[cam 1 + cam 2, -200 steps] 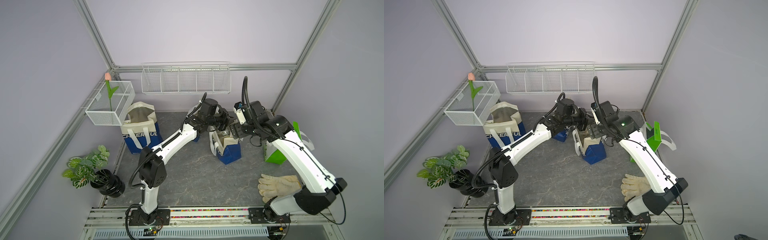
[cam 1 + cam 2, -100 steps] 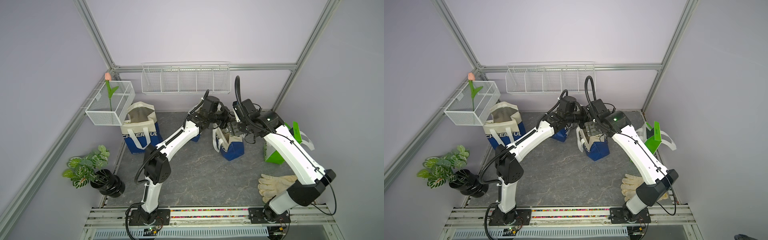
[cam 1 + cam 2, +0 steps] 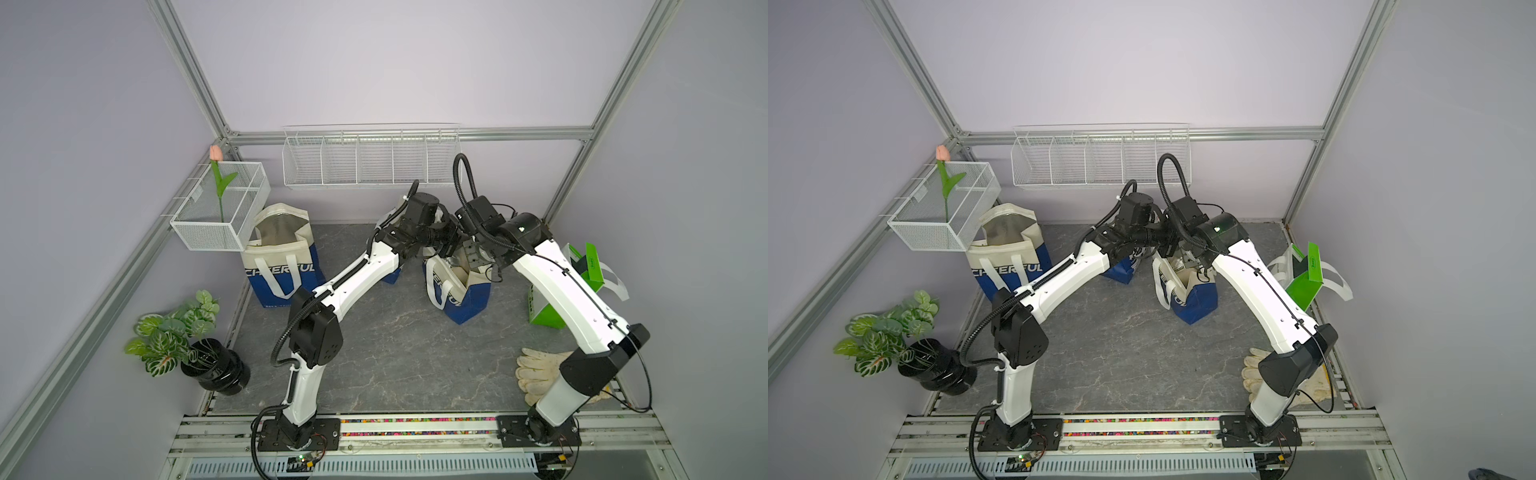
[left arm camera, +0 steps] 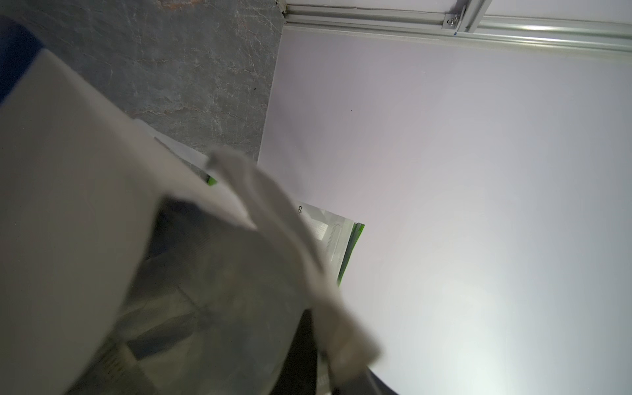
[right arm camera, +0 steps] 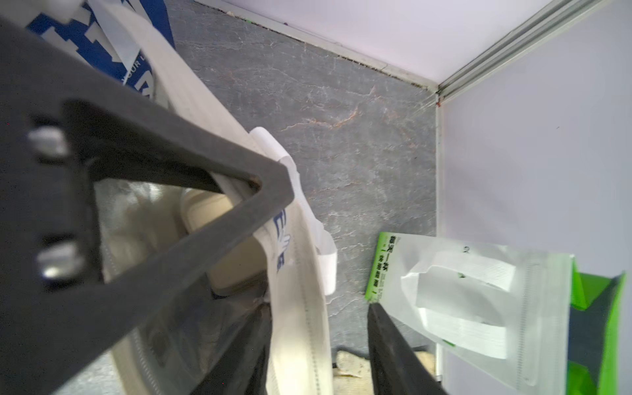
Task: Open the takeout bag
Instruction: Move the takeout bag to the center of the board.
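Observation:
The takeout bag (image 3: pixel 457 291) (image 3: pixel 1187 293), blue below and cream above with white handles, stands upright mid-floor in both top views. Its mouth is partly spread, showing silver lining and a beige container (image 5: pixel 219 219) inside. My left gripper (image 3: pixel 451 245) (image 4: pixel 328 372) is at the far side of the mouth, shut on the cream rim (image 4: pixel 273 212), which is blurred. My right gripper (image 3: pixel 473 259) (image 5: pixel 316 307) stands open astride the near rim (image 5: pixel 297 328). One finger is inside the bag, and the other finger (image 5: pixel 386 342) is outside, clear of the fabric.
A bigger blue and cream bag (image 3: pixel 282 257) stands open at the left, under a wire basket (image 3: pixel 220 208). A green bag (image 3: pixel 582 282) (image 5: pixel 478 301) leans at the right wall. Pale gloves (image 3: pixel 540 370) lie by the right arm's base. A potted plant (image 3: pixel 178 336) stands front left.
My right gripper turned a little over the bag's mouth, and its jaws narrowed around the rim. The left arm moved only slightly. The bag shifted slightly towards the back.

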You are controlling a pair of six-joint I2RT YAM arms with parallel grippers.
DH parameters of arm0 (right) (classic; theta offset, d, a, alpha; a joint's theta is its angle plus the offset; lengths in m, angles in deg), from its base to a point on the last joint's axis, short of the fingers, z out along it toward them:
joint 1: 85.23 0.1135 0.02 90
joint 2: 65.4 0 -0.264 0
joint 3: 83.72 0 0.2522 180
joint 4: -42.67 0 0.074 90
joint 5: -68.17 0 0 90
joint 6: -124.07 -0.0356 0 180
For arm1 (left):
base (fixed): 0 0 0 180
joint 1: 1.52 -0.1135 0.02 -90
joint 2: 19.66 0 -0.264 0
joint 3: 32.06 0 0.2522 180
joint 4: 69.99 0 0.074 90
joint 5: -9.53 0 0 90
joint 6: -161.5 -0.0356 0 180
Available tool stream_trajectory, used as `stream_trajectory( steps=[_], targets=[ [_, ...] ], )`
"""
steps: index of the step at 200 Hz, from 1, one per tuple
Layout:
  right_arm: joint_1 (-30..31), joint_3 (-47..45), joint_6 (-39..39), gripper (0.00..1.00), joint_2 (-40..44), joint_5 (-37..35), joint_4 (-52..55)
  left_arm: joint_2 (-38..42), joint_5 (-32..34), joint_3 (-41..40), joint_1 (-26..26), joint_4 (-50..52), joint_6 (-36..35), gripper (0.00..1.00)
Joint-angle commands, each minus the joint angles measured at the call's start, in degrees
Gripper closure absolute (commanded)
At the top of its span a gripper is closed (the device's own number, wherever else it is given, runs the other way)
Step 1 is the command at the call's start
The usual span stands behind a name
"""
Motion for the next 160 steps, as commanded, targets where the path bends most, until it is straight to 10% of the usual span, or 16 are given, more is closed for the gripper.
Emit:
stream_trajectory(
  steps=[1, 47, 106, 160],
  targets=[
    [-0.97, 0.73, 0.56, 0.57, 1.49, -2.16, 3.27, -0.23, -0.33, 2.33, -0.41, -0.25, -1.57, 0.80],
    [-5.55, -3.08, 3.34, 0.64, 3.47, 3.91, -0.21, 0.20, 0.20, 1.66, -0.85, 0.85, -2.67, 0.78],
    [-2.40, -5.87, 8.22, 0.13, 6.51, 12.80, -5.99, -1.38, -0.17, 4.37, -0.85, 1.15, -2.32, 0.77],
    [-6.54, -6.82, 8.12, 0.20, 2.99, 13.67, -7.11, -2.13, -0.32, 6.22, -0.87, 2.64, -2.91, 0.76]
  ],
)
